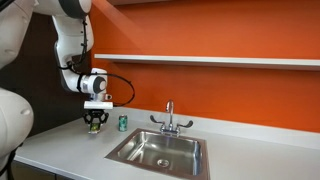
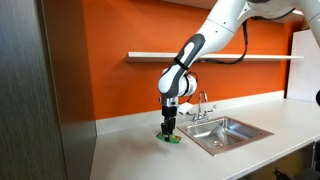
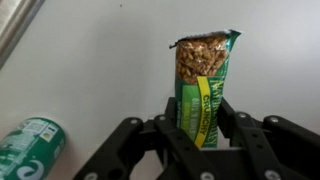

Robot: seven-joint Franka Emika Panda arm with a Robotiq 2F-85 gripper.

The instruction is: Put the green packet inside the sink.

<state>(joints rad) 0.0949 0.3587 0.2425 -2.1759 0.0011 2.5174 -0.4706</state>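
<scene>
Fingers [image 3: 240, 128] pinch the green packet [image 3: 205, 70] by one end only.
I judge this shallow hold may let it pivot or slip while lifting toward the sink [image 1: 128, 148], at 4 o'clock in an exterior view.

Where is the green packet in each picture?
Exterior view: green packet at lower centre, under the gripper, left of the sink.
Exterior view: too small to make out, beneath the gripper left of centre.
Wrist view: centre-right, between the gripper's fingers.
Shared landmark: the gripper.
</scene>
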